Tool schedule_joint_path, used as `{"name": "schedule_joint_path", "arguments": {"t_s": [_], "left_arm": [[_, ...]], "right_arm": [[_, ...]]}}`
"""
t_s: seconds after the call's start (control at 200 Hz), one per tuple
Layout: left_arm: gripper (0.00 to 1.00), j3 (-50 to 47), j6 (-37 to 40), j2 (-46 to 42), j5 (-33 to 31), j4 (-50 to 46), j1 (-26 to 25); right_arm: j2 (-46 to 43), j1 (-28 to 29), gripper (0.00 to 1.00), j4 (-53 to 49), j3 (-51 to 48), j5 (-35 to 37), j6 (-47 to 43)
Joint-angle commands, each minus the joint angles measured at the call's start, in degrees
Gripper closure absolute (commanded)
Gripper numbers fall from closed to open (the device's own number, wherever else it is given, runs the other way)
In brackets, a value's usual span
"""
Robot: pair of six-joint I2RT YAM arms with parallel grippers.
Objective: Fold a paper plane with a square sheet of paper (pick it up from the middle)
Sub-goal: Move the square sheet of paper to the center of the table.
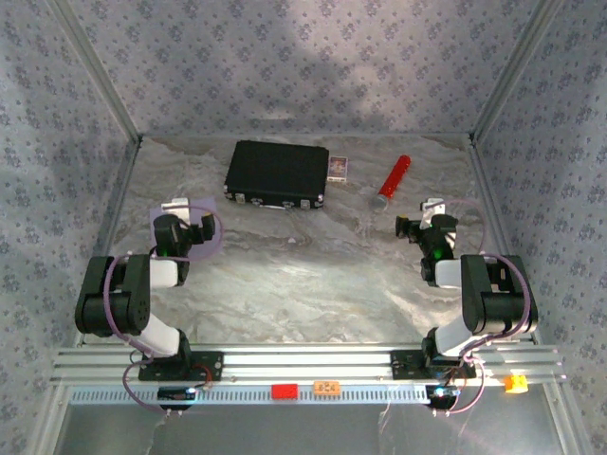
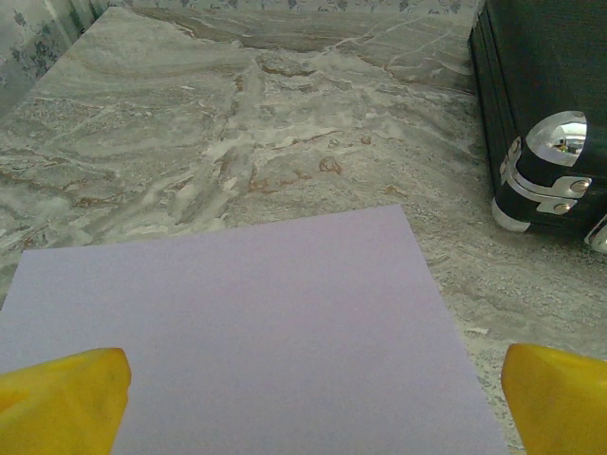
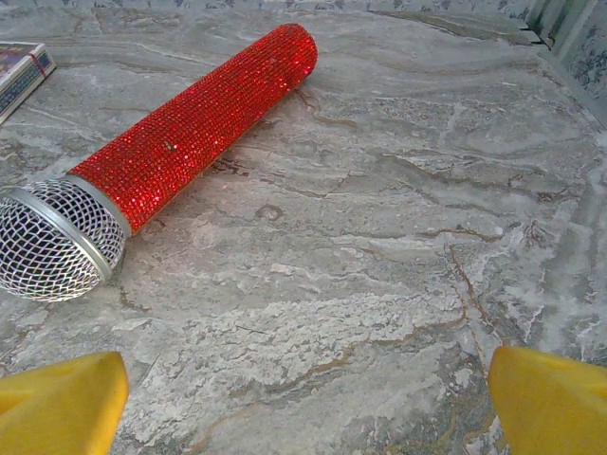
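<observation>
Patience helps here: the square sheet of paper lies flat near the left edge of the table, just under the left gripper, whose jaws are spread wide. It is best to lower onto the sheet's middle and pinch lightly, so it lifts uncreased. The right gripper hangs spread near the right edge.

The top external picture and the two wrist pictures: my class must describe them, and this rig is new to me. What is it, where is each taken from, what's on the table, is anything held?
Two robot arms are bolted at the near edge of the table. One picture looks down from above; the two others look out from each wrist, past yellow fingers. The left gripper is open above a lilac paper sheet; the right gripper, open, faces a red microphone. A black case and card box lie farther back. Nothing is held.
</observation>
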Motion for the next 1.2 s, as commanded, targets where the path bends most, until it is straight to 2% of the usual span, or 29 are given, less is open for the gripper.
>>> {"name": "schedule_joint_path", "arguments": {"t_s": [0.0, 0.31, 0.415, 0.48, 0.575, 0.655, 0.735, 0.8, 0.845, 0.959, 1.054, 1.194], "left_arm": [[0.0, 1.27, 0.82, 0.4, 1.07, 0.15, 0.39], [0.0, -2.62, 1.91, -1.61, 0.5, 5.55, -0.75], [0.0, -2.93, 1.51, -5.48, -0.62, 3.25, -0.73], [0.0, -1.71, 0.65, -8.8, -1.71, -2.35, -0.74], [0.0, -0.07, -1.61, -13.11, -2.72, -9.96, -0.52], [0.0, 1.15, -4.52, -16.39, -4.86, -15.42, -0.54], [0.0, 5.96, -10.94, -19.01, -9.46, -27.37, -0.5], [0.0, 10.98, -14.71, -19.52, -9.84, -38.53, -0.47], [0.0, 12.58, -16.35, -19.23, -8.05, -41.92, -0.13], [0.0, 13.77, -23.73, -17.18, 0.03, -43.75, 2.5], [0.0, 17.56, -25.97, -12.66, 6.64, -46.24, 4.27], [0.03, 26.1, -24.33, -3.83, 14.87, -52.89, 4.58]], "right_arm": [[0.1, 0.04, 0.01, -0.21, 1.05, 0.25, 0.51], [-0.48, 0.87, 0.01, 0.83, 0.2, 0.06, -0.44], [-2.31, 1.58, 0.01, -0.27, 0.06, 0.82, -1.16], [-4.25, 1.65, 0.01, -3.79, 1.34, 0.85, -1.12], [-9.06, 2.06, 0.01, -17.24, 6.14, -0.2, -0.69], [-13.52, 3.43, 0.01, -24.13, 8.32, 0.63, 0.76], [-17.79, 4.3, 0.01, -29.78, 10.14, -0.81, 4.2], [-20.51, 4.76, 0.01, -34.63, 12.14, -3.27, 8.59], [-21.86, 5.03, 0.01, -37.44, 13.16, -3.94, 13.84], [-23.35, 4.77, 0.01, -43.6, 15.56, -4.51, 30.24], [-23.13, 4.05, 0.01, -42.8, 15.27, -15.12, 33.2], [-20.25, 5.24, 0.01, -38.57, 14.75, -24.76, 37.24]]}}
